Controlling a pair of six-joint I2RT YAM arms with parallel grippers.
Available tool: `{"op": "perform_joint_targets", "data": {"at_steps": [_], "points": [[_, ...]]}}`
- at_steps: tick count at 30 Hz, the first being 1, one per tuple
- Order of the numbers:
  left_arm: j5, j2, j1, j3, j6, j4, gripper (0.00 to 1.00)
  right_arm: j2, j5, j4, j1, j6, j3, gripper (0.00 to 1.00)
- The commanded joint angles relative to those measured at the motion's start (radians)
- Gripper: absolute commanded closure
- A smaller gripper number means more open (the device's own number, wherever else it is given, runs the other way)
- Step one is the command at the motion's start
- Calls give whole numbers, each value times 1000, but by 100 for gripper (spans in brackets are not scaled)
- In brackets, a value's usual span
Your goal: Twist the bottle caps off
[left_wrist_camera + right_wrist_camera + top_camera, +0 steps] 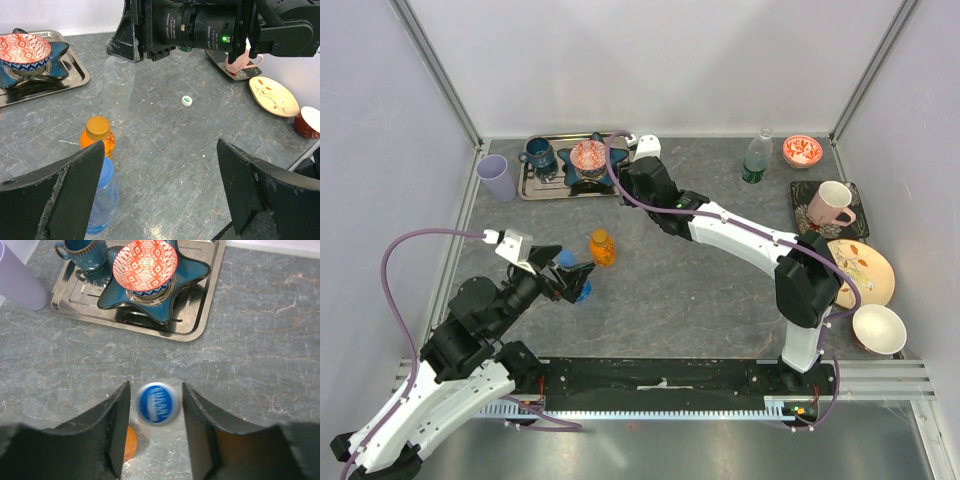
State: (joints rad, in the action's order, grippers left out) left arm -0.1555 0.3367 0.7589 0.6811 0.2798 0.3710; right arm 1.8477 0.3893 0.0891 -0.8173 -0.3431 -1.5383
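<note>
The white-and-blue cap (157,402) sits on its clear bottle (118,82), upright on the worktop (260,365), axis pointing straight up into the right end effector (156,390), whose narrow-set fingers flank it; whether they grip we cannot tell. The left end effector (160,145) gapes wide, farther off

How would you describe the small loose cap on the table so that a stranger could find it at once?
Start on the grey table, in the open stretch between the clear bottle and the cream plate. There a small round cap lies flat and alone. It is white with green and, unlike the orange cap nearby, it sits on no bottle.
</note>
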Motion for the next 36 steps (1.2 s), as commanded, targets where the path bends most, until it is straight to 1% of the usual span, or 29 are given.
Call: {"op": "perform_joint_targets", "data": {"at_steps": [1, 5, 6, 8, 9, 11, 12, 13, 14, 17, 19, 21, 22, 23, 24, 25, 26, 27, 28, 29, 30, 31, 32, 33, 34, 35, 36], "points": [[-7, 21, 0, 1, -2, -30, 0, -22, -7, -28, 0, -11, 29, 52], [-9, 36, 0, 3, -8, -38, 0, -44, -4, -37, 1, -13, 73, 57], [-9, 39, 0, 8, -11, -41, 1, -57, -4, -37, 1, -14, 81, 60], [-15, 48, -1, 11, -24, -50, 0, -76, 0, -40, 1, -16, 95, 64], [-21, 51, 0, 18, -31, -55, 0, -91, 5, -38, 3, -20, 105, 68], [-47, 68, 0, 32, -59, -69, 0, -160, 3, -22, 6, -36, 116, 73], [-55, 74, 0, 47, -71, -76, 0, -189, 2, -9, 6, -42, 125, 77], [-62, 84, 0, 58, -95, -86, 0, -255, -4, 20, 7, -49, 129, 80], [-68, 102, 0, 66, -109, -102, 0, -286, -16, 40, 7, -54, 130, 81], [-76, 153, -1, 110, -142, -136, 0, -396, -105, 136, 15, -68, 113, 85], [-56, 231, 0, 158, -148, -142, 0, -464, -174, 214, 15, -69, 106, 93], [19, 332, -1, 231, -139, -147, 1, -527, -216, 262, 21, -68, 101, 100], [63, 372, -9, 260, -128, -152, 1, -548, -240, 296, 23, -71, 106, 100], [182, 404, -16, 288, -122, -159, 1, -573, -274, 305, 27, -73, 125, 100], [244, 465, -33, 337, -105, -182, 1, -623, -291, 311, 30, -79, 136, 100], [304, 493, -42, 357, -96, -197, 1, -648, -309, 322, 32, -88, 148, 100], [415, 518, -56, 374, -84, -216, 1, -671, -344, 325, 36, -89, 167, 100], [478, 545, -93, 403, -59, -246, 1, -711, -360, 331, 38, -96, 173, 100], [540, 595, -114, 414, -42, -262, 1, -728, -377, 340, 40, -99, 179, 100], [670, 628, -142, 423, -21, -277, 1, -742, -418, 345, 40, -102, 187, 100], [726, 651, -197, 439, 31, -290, 1, -772, -428, 348, 40, -106, 193, 100], [775, 683, -220, 436, 62, -343, 1, -786, -435, 348, 40, -117, 204, 100], [885, 691, -243, 428, 91, -366, 0, -800, -440, 351, 43, -122, 217, 100], [942, 697, -278, 396, 146, -444, 1, -820, -458, 354, 43, -120, 222, 100], [989, 705, -288, 382, 165, -513, 1, -828, -472, 353, 43, -122, 227, 100], [1073, 726, -290, 376, 173, -533, 1, -834, -483, 351, 46, -129, 231, 100], [1112, 742, -291, 376, 179, -541, 1, -843, -507, 342, 44, -131, 234, 100]]}}
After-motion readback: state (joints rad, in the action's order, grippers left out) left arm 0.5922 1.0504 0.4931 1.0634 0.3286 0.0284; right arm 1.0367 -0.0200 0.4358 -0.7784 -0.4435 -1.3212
